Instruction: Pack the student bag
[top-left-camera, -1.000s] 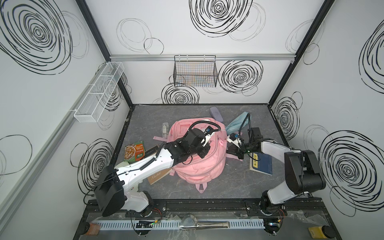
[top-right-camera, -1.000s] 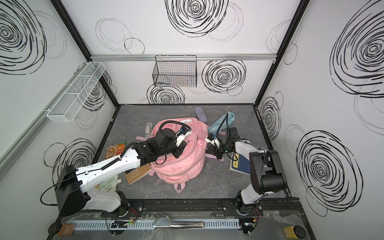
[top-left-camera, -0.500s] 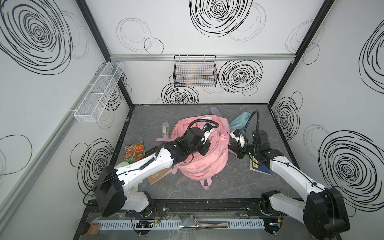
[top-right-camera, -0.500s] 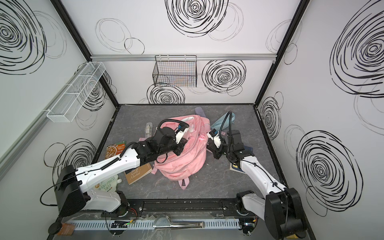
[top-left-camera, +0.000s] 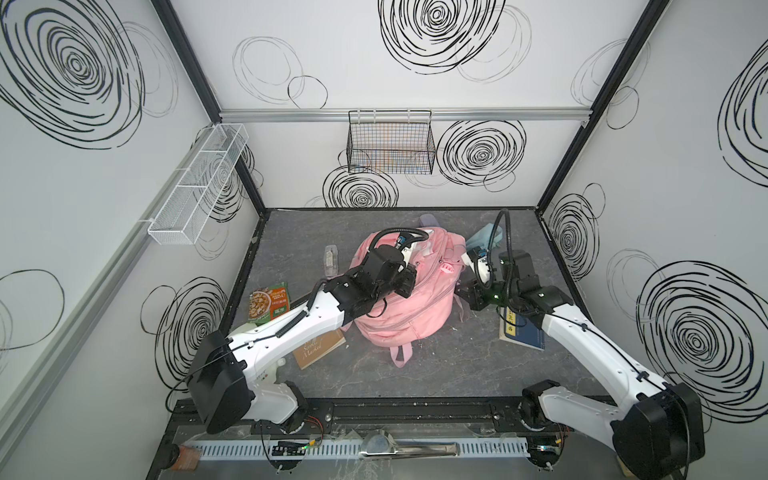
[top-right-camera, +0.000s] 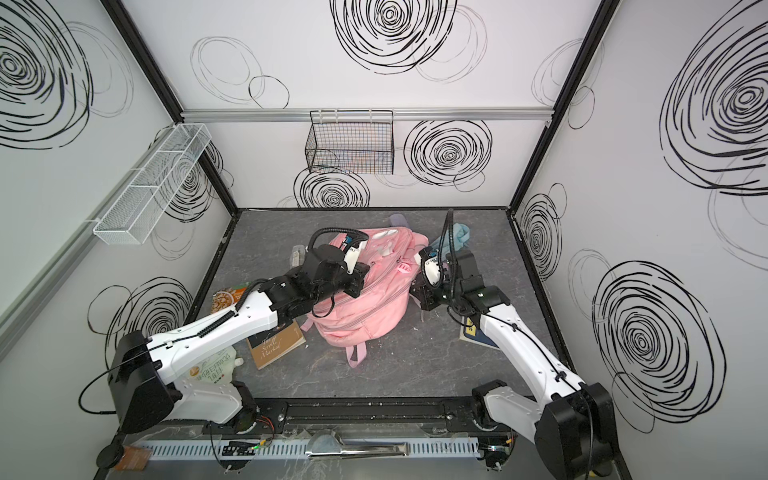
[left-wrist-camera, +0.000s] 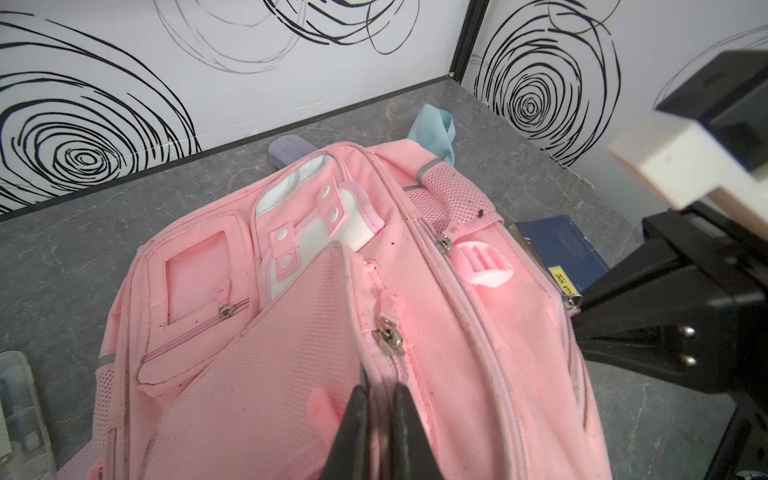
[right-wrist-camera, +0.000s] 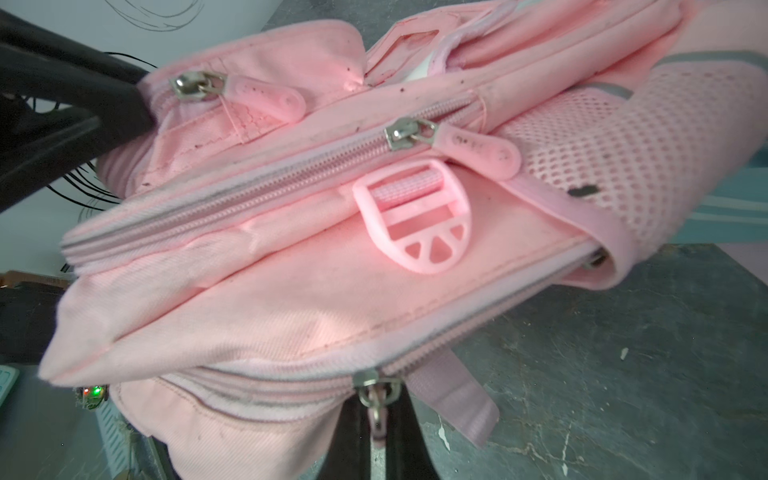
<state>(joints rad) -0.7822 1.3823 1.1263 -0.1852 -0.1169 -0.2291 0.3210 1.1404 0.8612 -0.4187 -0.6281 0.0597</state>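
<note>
As left gripper (left-wrist-camera: 380, 390) pinches fabric (left-wrist-camera: 370, 340) and right gripper (right-wrist-camera: 375, 415) a zipper pull (right-wrist-camera: 377, 405), student bag (top-left-camera: 415, 309) lengthwise near-to-far, top loop (top-left-camera: 401, 356) nearmost.

Pink student bag (left-wrist-camera: 478, 374): matt woven cloth, showing dark specks; side pocket (right-wrist-camera: 648, 137) showing open mesh. Zip slider (right-wrist-camera: 401, 135): bright metal, gleaming. Strap buckle (right-wrist-camera: 411, 214): smooth pink plastic, glowing translucent. Tabletop (top-left-camera: 457, 365): grey marbled surface, looking matt and faintly scuffed. Snack packet (top-left-camera: 269, 305): glossy film, catching light. Brown book (top-left-camera: 318, 351): cover looking like matt paper
</note>
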